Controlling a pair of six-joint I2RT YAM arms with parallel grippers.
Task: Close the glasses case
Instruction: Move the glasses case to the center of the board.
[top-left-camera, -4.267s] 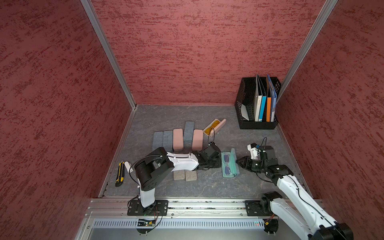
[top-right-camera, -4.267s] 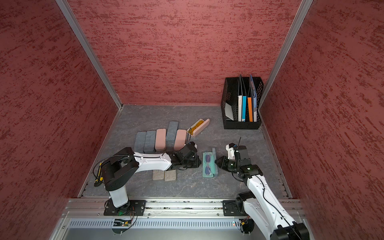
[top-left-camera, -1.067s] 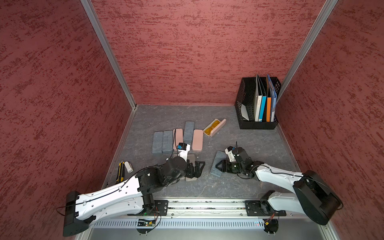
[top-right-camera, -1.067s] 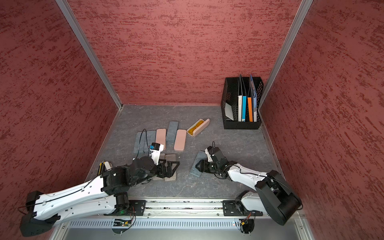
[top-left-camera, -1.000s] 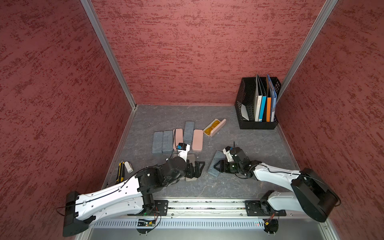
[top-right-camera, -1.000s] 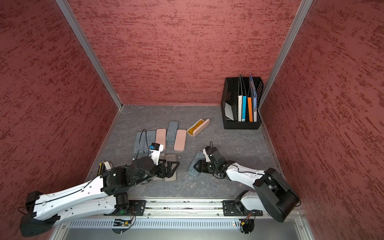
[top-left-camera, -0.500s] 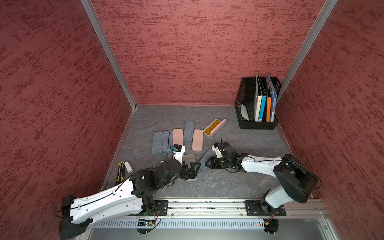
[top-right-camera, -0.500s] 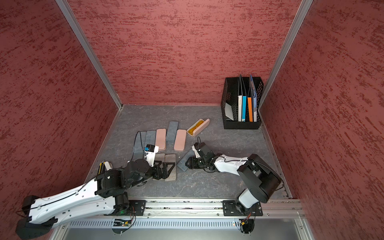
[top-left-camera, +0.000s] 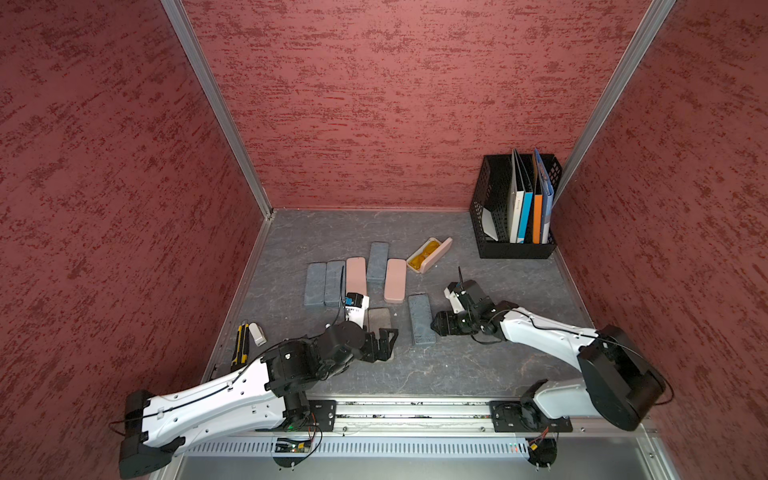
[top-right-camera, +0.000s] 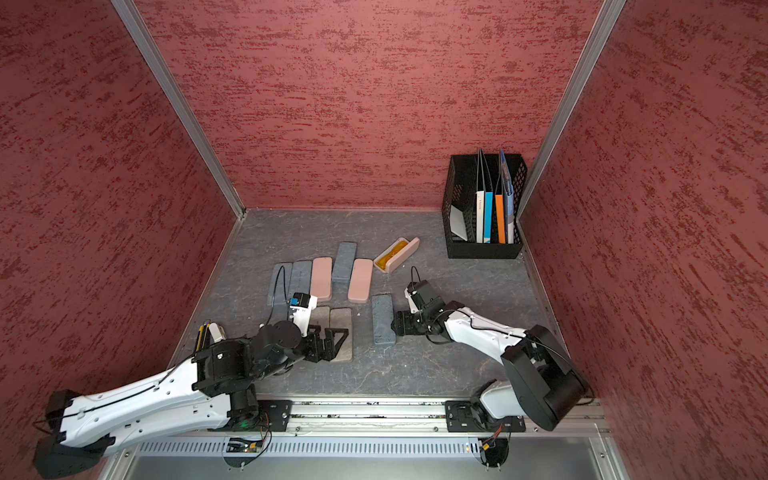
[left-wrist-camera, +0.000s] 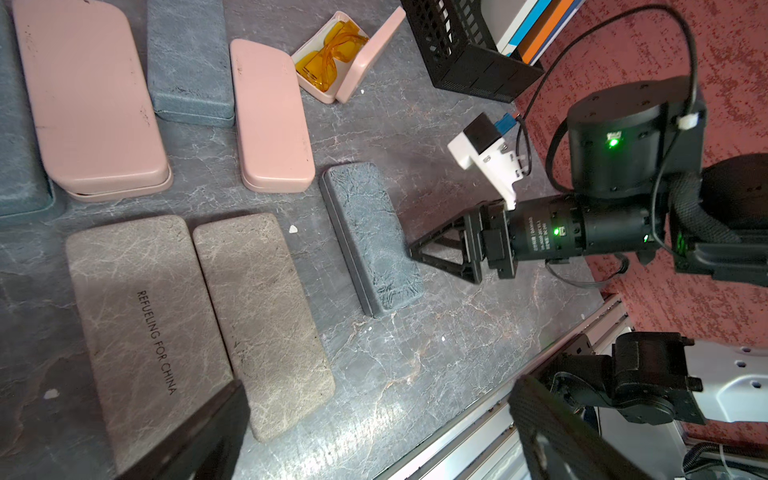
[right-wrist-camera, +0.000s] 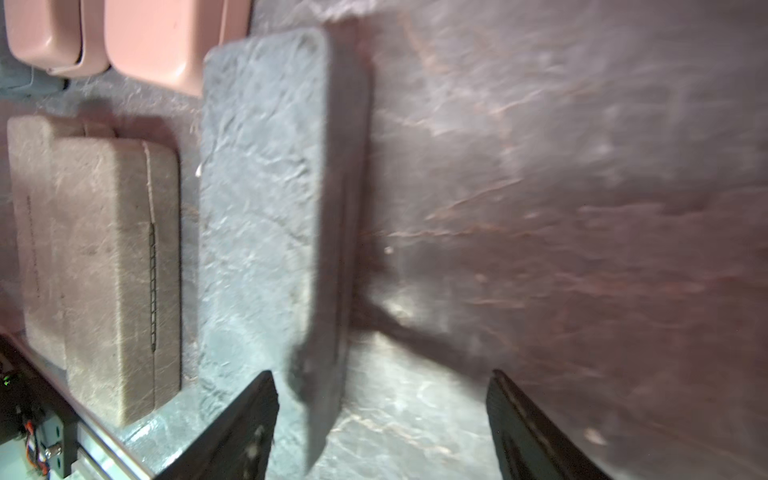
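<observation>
"Looking for the case here, where does it lie?"

"You have the blue-grey textured hard glasses case lying flat and shut on the dark marbled desk. It sits just right of two stone-grey flat cases and near the end of a closed pink case."

"And the right gripper?"

"Your right gripper sits low beside the case's long right edge, towards its front end. Its fingers stand wide apart and clamp nothing. The right wrist view is blurred, so you cannot tell whether a fingertip touches the case."

"The left one?"

"Your left gripper hovers over the stone-grey pair, spread fully and empty."

"Anything open?"

"You have a pink case with yellow glasses lying open farther back, near the black mesh file holder."
</observation>
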